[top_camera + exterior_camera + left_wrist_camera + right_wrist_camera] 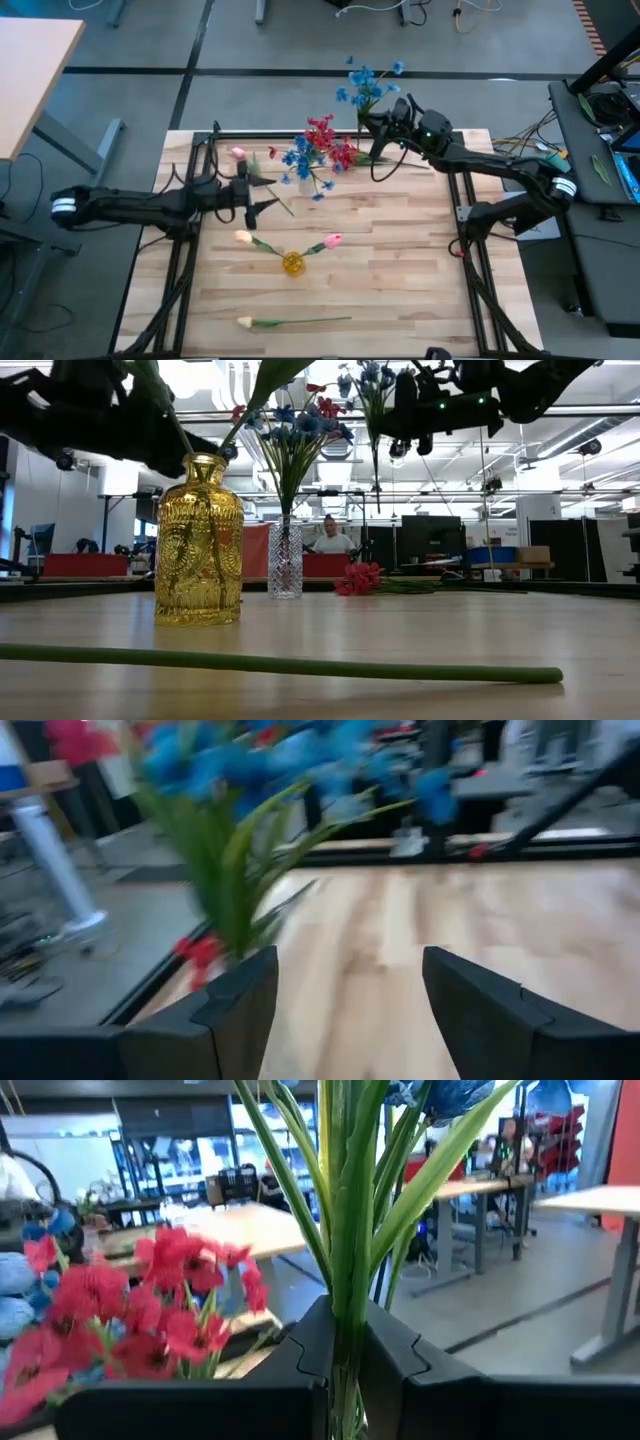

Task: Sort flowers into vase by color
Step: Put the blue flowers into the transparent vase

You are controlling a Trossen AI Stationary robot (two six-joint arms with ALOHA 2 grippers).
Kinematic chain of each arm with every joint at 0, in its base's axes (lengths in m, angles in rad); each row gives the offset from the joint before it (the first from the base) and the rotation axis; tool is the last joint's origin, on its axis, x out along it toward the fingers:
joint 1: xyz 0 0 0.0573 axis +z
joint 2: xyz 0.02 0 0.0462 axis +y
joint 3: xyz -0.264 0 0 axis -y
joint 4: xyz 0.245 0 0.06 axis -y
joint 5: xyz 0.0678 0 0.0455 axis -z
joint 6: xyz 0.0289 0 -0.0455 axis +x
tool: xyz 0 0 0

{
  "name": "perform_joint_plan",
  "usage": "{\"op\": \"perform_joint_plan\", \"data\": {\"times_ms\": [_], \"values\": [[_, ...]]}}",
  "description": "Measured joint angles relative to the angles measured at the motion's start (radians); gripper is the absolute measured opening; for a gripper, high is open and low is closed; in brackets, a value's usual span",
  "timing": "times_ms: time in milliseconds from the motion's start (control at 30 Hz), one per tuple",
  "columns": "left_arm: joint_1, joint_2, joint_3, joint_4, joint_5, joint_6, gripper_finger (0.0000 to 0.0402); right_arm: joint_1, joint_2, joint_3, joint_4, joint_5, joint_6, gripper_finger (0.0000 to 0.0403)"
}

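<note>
Right now the right pincer (372, 122) is clamped tight on the green stem of a blue-blossomed artificial flower (368, 82), held upright above the table's far edge, just beyond the clear cut-glass vase (285, 563). Left pincer (266, 189) has its fingers parted, nothing between them, hovering just beside that glass vase on the amber vase's side. Glass vase carries blue sprays with some red mixed in. Red blossom bunch (343, 153) lies flat on the wooden table (400, 280) beside it. Amber embossed glass vase (199, 541) stands mid-table holding pink and cream tulip buds. One cream tulip (290, 322) lies near the front edge. Both arms reach inward from the sides, raised and extended.
</note>
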Motion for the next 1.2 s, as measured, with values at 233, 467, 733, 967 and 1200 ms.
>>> {"op": "perform_joint_plan", "data": {"times_ms": [233,467,733,967,1200], "values": [[0.115,0.048,0.0,0.007,0.039,0.002,0.0233,-0.004,0.061,0.0,0.134,-0.022,-0.025,0.0022],[0.172,0.106,0.0,0.015,0.135,-0.086,0.0233,-0.029,0.09,0.0,0.147,-0.042,-0.026,0.0022],[0.192,0.236,0.0,0.131,0.129,-0.084,0.0261,-0.033,0.096,0.0,0.147,-0.077,-0.026,0.0022],[0.216,0.379,0.0,0.291,0.125,-0.079,0.0308,-0.033,0.096,0.0,0.147,-0.078,-0.042,0.0022],[0.216,0.504,0.0,0.433,0.125,-0.07,0.0326,-0.033,0.096,0.0,0.146,-0.078,-0.059,0.0022]]}}
